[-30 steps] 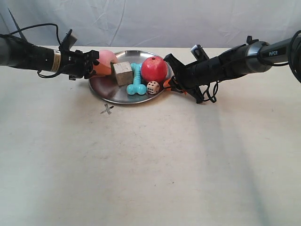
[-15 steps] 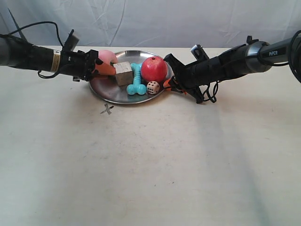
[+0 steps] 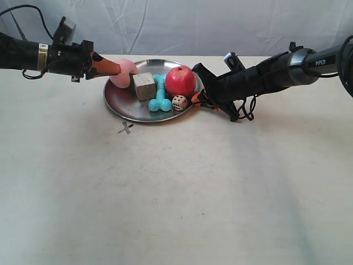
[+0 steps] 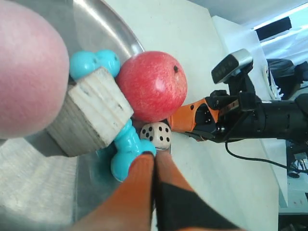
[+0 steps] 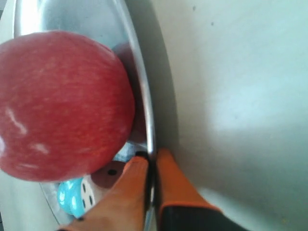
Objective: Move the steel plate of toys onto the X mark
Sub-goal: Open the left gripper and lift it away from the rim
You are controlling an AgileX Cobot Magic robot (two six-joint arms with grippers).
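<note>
Shiny round steel plate; glossy red ball, rough wooden cube.

One steel plate, five toys: one pink ball, one red ball, one wooden cube, one turquoise bone, one white die; one X mark; two grippers, one left gripper, one right gripper

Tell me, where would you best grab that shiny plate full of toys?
Grip the steel plate by its thin raised rim, from the side, fingers pinching the edge. It is too wide to span, and the toys crowd its middle.
</note>
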